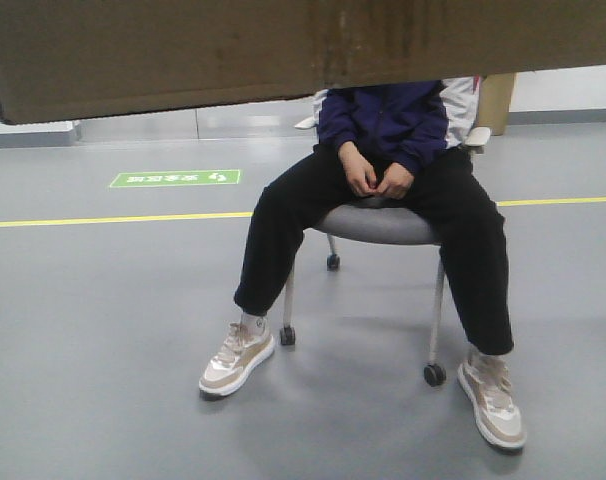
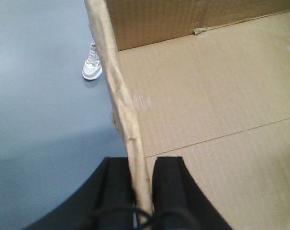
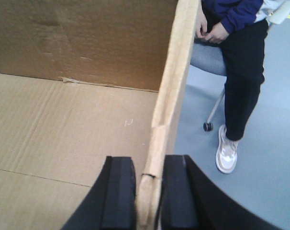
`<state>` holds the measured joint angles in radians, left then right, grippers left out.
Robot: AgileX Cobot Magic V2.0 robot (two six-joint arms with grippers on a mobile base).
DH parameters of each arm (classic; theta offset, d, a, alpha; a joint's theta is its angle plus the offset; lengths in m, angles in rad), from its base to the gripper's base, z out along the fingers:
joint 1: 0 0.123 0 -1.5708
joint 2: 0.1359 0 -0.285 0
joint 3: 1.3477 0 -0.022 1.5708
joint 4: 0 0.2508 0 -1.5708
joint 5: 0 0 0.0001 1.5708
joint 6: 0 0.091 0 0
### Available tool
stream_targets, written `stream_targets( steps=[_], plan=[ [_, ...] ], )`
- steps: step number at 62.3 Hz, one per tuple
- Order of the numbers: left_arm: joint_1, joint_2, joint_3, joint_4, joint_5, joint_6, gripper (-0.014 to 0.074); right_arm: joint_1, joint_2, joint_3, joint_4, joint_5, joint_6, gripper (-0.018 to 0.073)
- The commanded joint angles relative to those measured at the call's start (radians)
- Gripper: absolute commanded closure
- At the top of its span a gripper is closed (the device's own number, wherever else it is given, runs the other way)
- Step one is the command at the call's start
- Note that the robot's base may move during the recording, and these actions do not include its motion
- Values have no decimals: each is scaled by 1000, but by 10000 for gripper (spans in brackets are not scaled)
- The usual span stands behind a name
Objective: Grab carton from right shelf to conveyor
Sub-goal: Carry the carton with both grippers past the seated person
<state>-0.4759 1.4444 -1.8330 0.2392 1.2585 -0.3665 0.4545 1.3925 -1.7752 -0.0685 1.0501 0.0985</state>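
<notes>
The brown cardboard carton hangs in the air and fills the top of the front view. My left gripper is shut on the carton's left wall, one black finger inside the open box and one outside. My right gripper is shut on the carton's right wall the same way. The carton's empty inside floor shows in the left wrist view and the right wrist view. The right shelf and the conveyor are out of view.
A person in a dark blue jacket and black trousers sits on a wheeled grey chair right ahead, feet spread on the grey floor. A yellow floor line and a green floor sign lie beyond.
</notes>
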Motion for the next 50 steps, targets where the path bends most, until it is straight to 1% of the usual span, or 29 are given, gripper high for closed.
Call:
stream_targets(
  steps=[1, 12, 22, 38, 45, 50],
  plan=[
    [-20, -9, -7, -72, -59, 14, 613, 7, -8, -6, 50, -73, -11, 619],
    [-20, -9, -7, -72, -59, 14, 613, 7, -8, -6, 50, -98, -11, 619],
    [-20, -9, -7, -46, -59, 14, 613, 7, -8, -6, 50, -129, -11, 619],
    [-20, -9, -7, -46, -59, 14, 613, 7, -8, -6, 50, -138, -11, 619],
    [-20, -9, -7, -20, -59, 14, 613, 7, -8, -6, 50, -138, -11, 619],
    [-20, -9, -7, -16, -59, 14, 613, 7, -8, -6, 50, -138, -11, 619]
  ],
)
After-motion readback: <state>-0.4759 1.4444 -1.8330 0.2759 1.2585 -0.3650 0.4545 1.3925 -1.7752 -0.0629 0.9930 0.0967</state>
